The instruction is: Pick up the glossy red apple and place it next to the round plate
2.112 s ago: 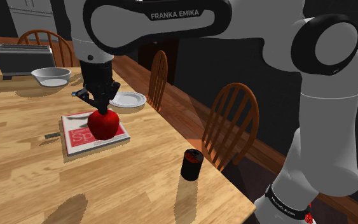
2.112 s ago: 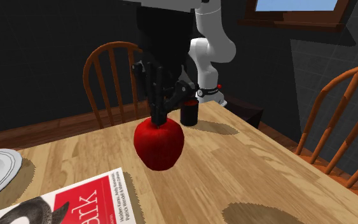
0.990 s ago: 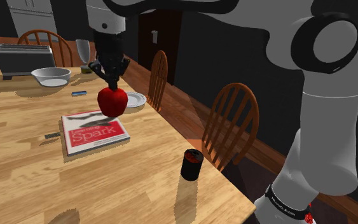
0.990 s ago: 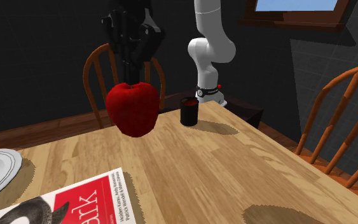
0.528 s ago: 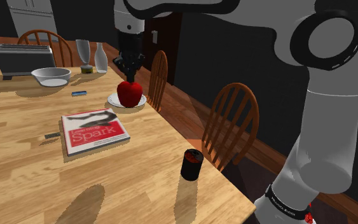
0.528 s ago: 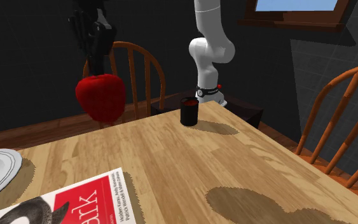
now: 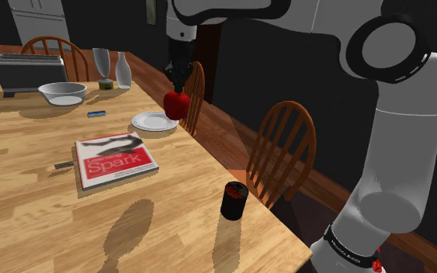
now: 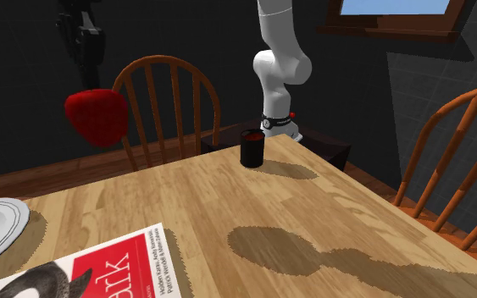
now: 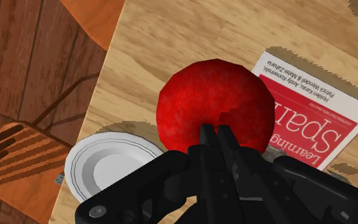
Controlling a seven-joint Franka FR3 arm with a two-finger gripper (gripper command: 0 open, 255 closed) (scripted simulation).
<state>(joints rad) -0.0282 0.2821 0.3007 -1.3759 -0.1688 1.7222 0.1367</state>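
Shoulder view: pinching the red apple (image 7: 177,104) by its top in the black gripper (image 7: 178,88), fingers pressing against it. Hanging it in the air over the wooden table's (image 7: 22,209) far edge, just past the white round plate (image 7: 154,121) and in front of a wooden chair (image 7: 195,85). Overlooking a red-covered book (image 7: 116,160) and a dark can (image 7: 234,200) nearer the stand.

Second exterior view: dangling the apple well above the tabletop, left of the chair back, up and right of the plate.

Wrist view: looking down past the clasped apple, seeing the plate to one side and the book to the other.
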